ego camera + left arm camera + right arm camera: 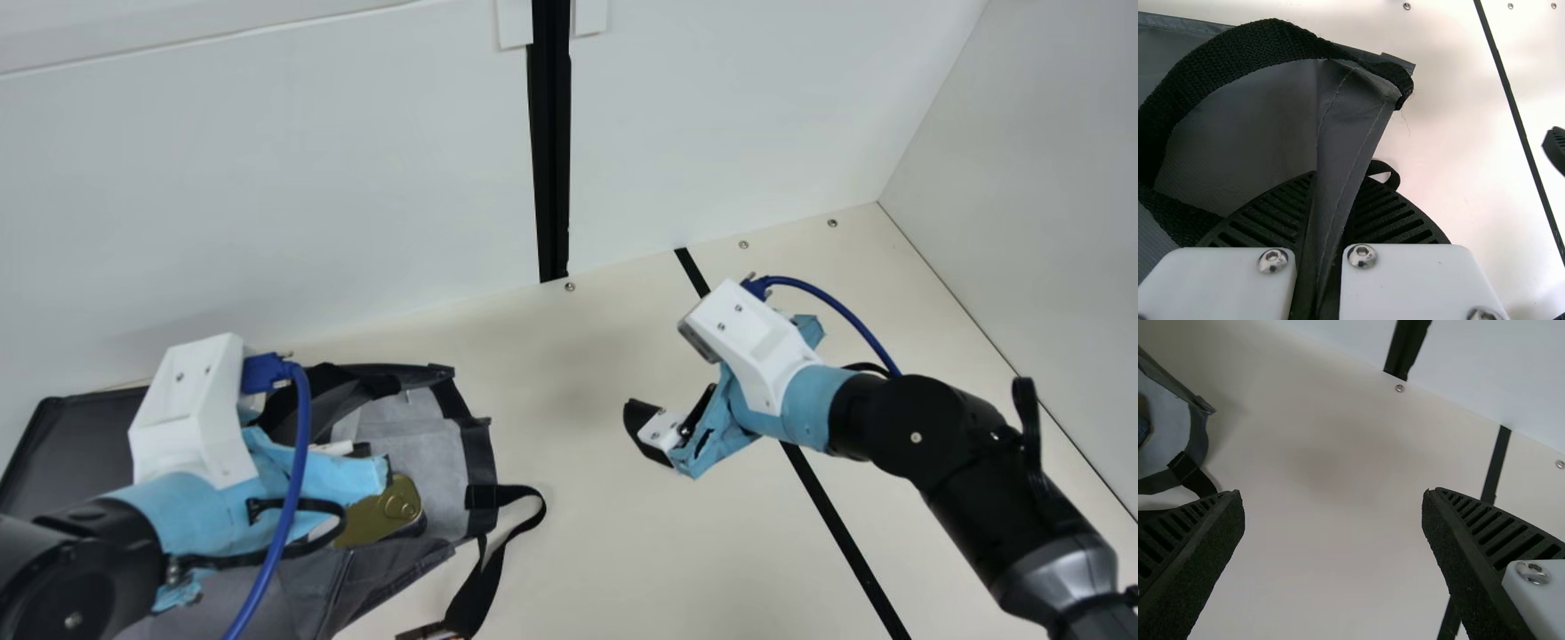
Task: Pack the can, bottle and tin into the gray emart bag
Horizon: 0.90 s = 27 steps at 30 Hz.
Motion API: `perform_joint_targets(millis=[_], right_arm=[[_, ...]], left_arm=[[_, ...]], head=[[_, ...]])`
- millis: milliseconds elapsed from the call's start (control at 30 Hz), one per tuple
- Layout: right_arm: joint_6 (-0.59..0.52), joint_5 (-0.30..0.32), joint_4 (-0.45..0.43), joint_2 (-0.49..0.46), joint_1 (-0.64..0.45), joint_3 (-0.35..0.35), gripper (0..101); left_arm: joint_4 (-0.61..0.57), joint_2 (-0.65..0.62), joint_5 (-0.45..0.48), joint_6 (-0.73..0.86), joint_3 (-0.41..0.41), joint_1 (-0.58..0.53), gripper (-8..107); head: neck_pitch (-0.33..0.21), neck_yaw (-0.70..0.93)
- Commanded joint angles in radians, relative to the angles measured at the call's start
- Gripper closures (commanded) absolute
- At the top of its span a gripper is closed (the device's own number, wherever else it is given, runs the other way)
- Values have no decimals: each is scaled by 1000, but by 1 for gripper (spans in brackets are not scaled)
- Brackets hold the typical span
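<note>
Beneath the white walls [356,196], your cream table [622,551] spans the main view's lower part. At lower left lies the gray emart bag [397,428], the gold-lidded tin [377,519] in its mouth. Your left gripper [1333,200] pinches its edge, probably to steady the opening; your right gripper [1333,497], right of center, is spread and empty, presumably free to help.
</note>
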Motion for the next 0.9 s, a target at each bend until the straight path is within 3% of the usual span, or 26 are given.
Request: perform_joint_targets(millis=[0,867], right_arm=[[13,0,-11,-9,-12,1,10],[77,45,-111,-98,-214,-34,10]], left_arm=[[0,0,0,0,0,0,89],[0,0,0,0,0,0,89]], head=[[-23,-2],[-23,-2]])
